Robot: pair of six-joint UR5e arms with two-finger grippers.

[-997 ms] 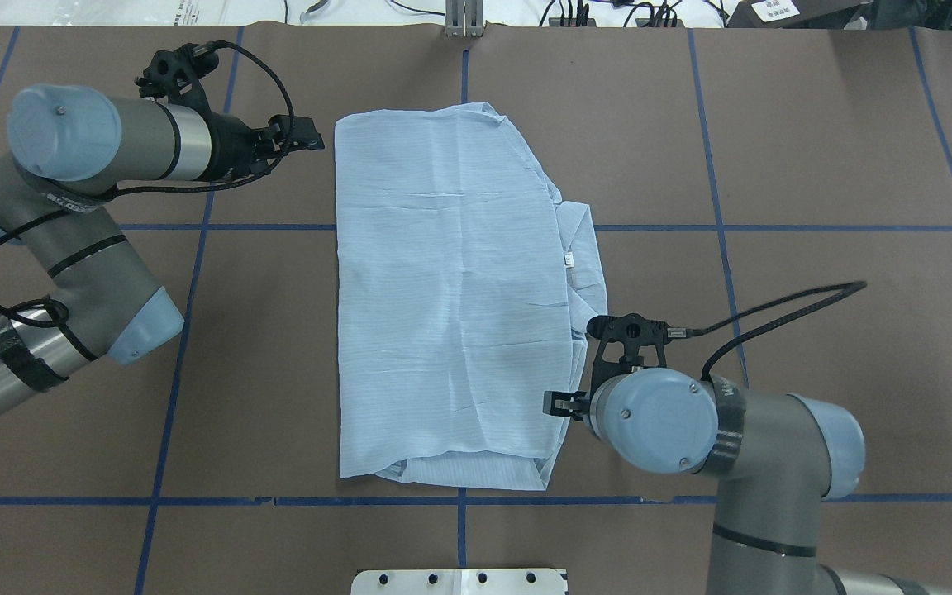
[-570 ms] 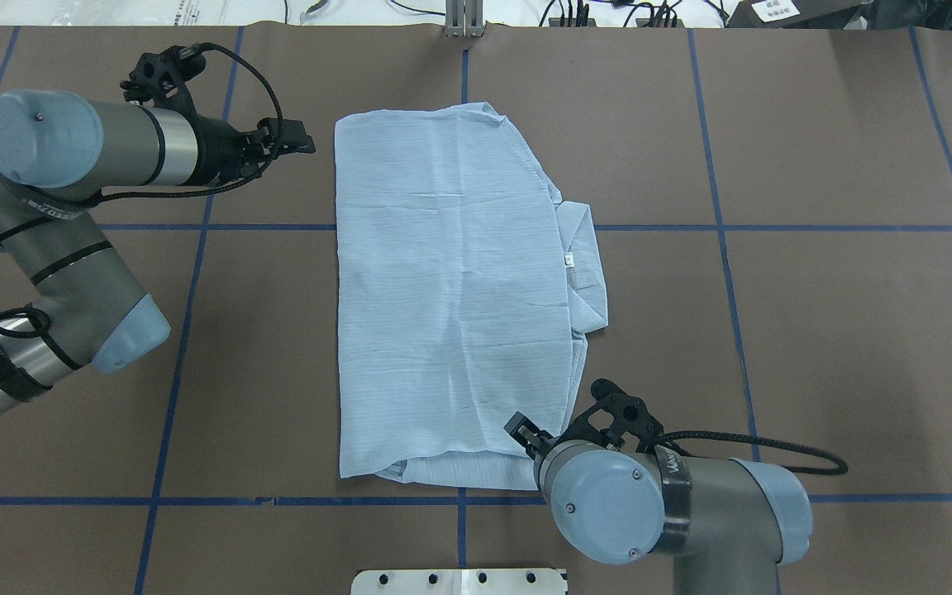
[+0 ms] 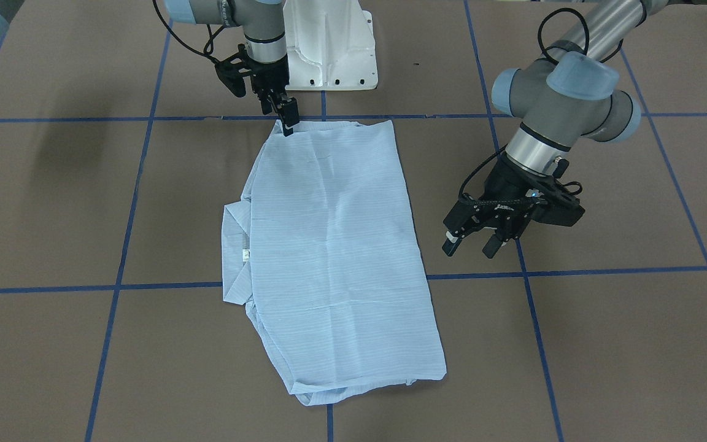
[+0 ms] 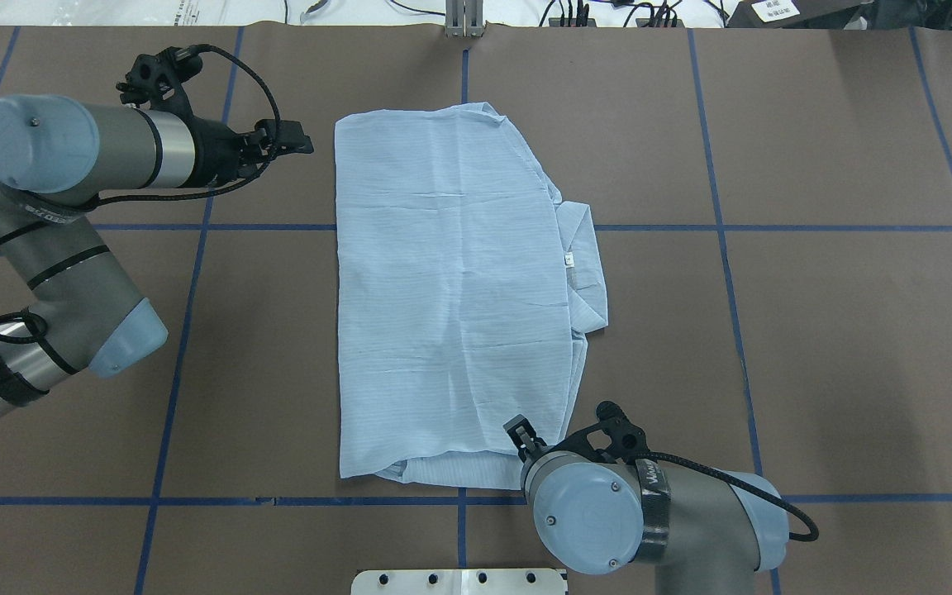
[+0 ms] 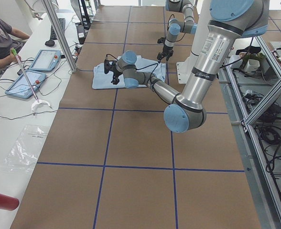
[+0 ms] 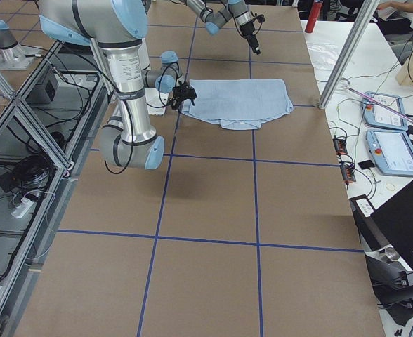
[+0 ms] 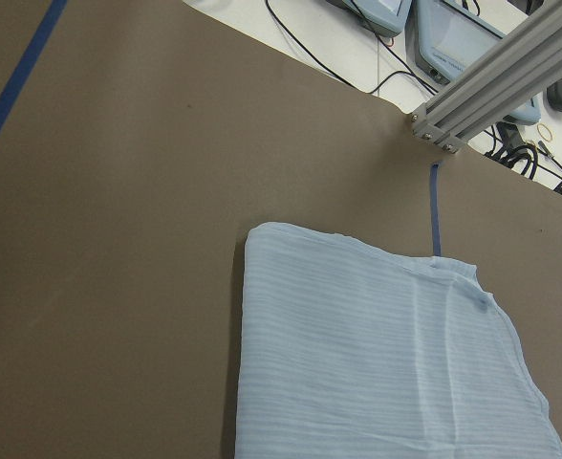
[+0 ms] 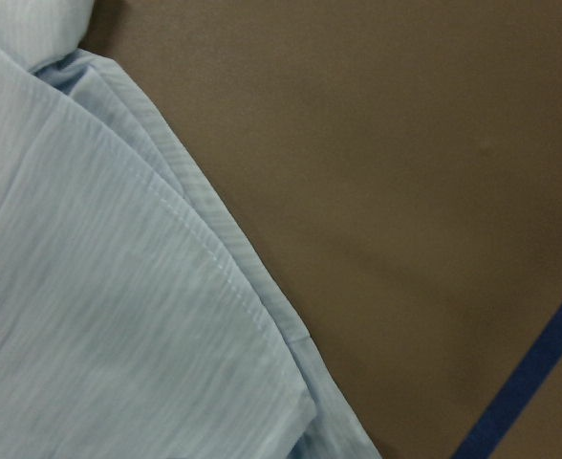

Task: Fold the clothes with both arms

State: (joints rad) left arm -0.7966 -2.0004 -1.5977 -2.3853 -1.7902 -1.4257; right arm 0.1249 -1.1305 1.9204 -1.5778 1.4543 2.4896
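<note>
Thin pale-blue striped shirt lies mid brown taped surface, sides already folded in to a long rectangle, collar poking out right. Cross-fold probably still to do. Black left tool spread wide, hovering off the far-left corner. Black right tool at the near-right corner; grip: open, holding nothing.

On the right gripper, the jaws at the shirt corner are open.
</note>
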